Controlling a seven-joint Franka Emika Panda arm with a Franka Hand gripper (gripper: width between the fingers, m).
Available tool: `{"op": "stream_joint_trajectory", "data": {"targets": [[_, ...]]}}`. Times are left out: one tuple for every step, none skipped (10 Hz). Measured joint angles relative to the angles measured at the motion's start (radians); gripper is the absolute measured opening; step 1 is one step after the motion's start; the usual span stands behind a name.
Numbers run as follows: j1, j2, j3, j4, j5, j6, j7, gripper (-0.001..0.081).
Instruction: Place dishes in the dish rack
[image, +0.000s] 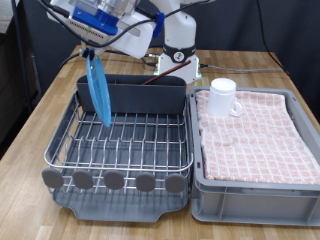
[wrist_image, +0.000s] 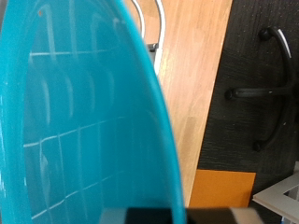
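Note:
My gripper (image: 92, 47) is at the exterior view's top left, shut on the upper edge of the light-blue plate (image: 98, 88). The plate hangs on edge, its lower rim down at the wires in the left part of the dish rack (image: 130, 150); I cannot tell if it touches them. In the wrist view the plate (wrist_image: 75, 112) fills most of the picture. The rack's dark grey back compartment (image: 140, 96) stands just behind the plate. The white mug (image: 222, 96) stands upside down on the pink checked cloth in the grey bin (image: 255, 185). The wooden spoon's handle sticks up from the back compartment.
The grey bin sits tight against the rack's right side in the exterior view. The robot base (image: 180, 45) and cables stand behind the rack on the wooden table (image: 50, 110). The wrist view shows the table edge (wrist_image: 192, 103) and dark floor beyond.

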Motion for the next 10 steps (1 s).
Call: {"op": "stream_joint_trajectory", "data": {"targets": [[-0.001,0.016,-0.008,-0.003,-0.025,0.020,0.010,0.0025],[-0.002,0.029,-0.014,-0.006,-0.049,0.035,0.022,0.0025],[-0.002,0.041,-0.018,-0.006,-0.075,0.044,0.036,0.0025],[-0.002,0.050,-0.021,-0.007,-0.101,0.051,0.054,0.0025],[-0.002,0.060,-0.024,-0.007,-0.120,0.060,0.070,0.0025],[-0.002,0.069,-0.026,-0.008,-0.134,0.073,0.085,0.0025],[-0.002,0.079,-0.028,-0.009,-0.145,0.085,0.098,0.0025],[-0.002,0.091,-0.029,-0.010,-0.157,0.095,0.111,0.0025],[-0.002,0.103,-0.030,-0.013,-0.173,0.106,0.128,0.0025],[-0.002,0.113,-0.032,-0.018,-0.191,0.118,0.147,0.0025]]}}
